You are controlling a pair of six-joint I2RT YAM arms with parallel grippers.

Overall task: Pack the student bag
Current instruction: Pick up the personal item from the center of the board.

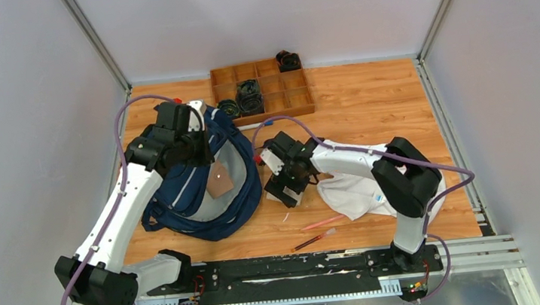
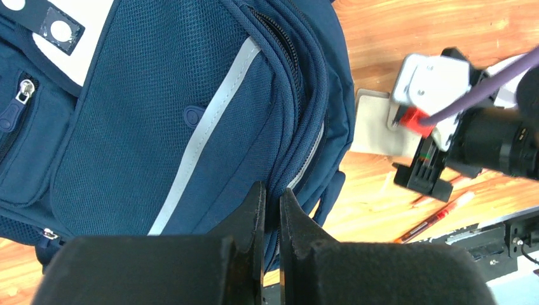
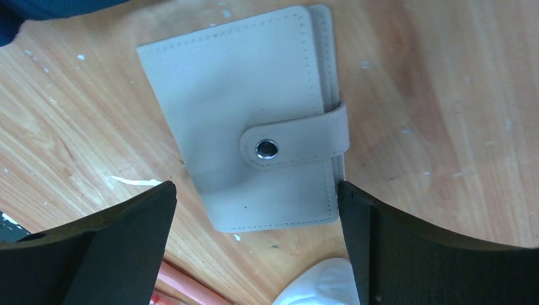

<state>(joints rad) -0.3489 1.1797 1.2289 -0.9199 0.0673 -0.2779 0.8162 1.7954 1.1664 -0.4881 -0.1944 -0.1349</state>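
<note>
The student bag (image 1: 203,197), navy blue with light grey stripes, lies at the left of the table with its mouth held up and its grey lining showing. My left gripper (image 1: 203,133) is shut on the bag's top rim. In the left wrist view blue fabric of the bag (image 2: 159,108) sits pinched between the fingers of the left gripper (image 2: 272,190). My right gripper (image 1: 286,189) hangs open just right of the bag. In the right wrist view the right gripper (image 3: 255,185) straddles a beige snap wallet (image 3: 248,108) lying flat on the wood, without touching it. The same wallet (image 2: 372,124) also shows in the left wrist view.
A wooden compartment tray (image 1: 299,100) holding black items stands at the back. A white cloth (image 1: 354,189) lies under the right arm. A dark pen (image 1: 314,239) and a pink one (image 1: 324,223) lie near the front edge.
</note>
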